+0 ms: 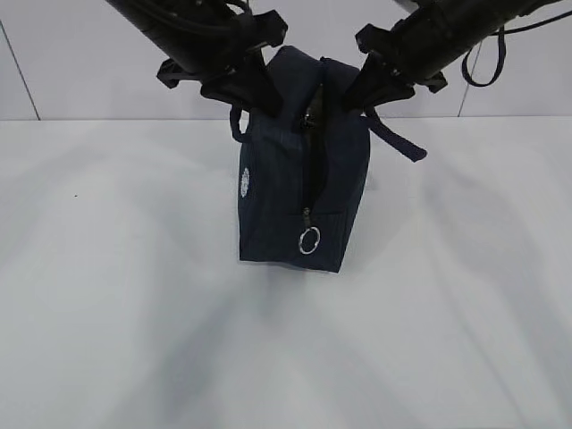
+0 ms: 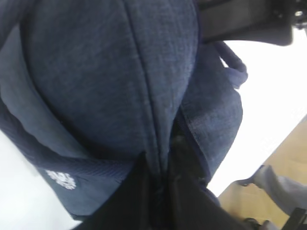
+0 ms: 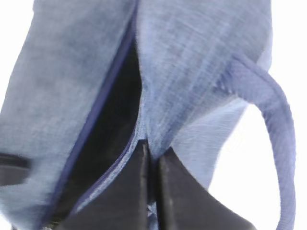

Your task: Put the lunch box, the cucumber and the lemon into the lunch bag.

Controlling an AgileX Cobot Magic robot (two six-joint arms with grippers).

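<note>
The dark navy lunch bag (image 1: 290, 179) stands upright mid-table, its zipper partly open, a metal ring pull (image 1: 309, 240) hanging low in front and a round white logo (image 1: 245, 182) on its side. Both grippers' jaws pinch the fabric at its top, left gripper (image 1: 259, 100) and right gripper (image 1: 357, 94). The white table (image 1: 107, 313) lies bare around it, before a pale wall (image 1: 71, 54).

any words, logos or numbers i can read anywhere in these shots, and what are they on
No readable text anywhere.
Round white logo on the side of the lunch bag: too small and blurred to read in the exterior view.
The same logo in the left wrist view: a white blotch, no letters can be made out.
Metal ring pull on the zipper: no marking visible.
Right wrist view: only navy fabric and a loop handle, nothing printed.
</note>
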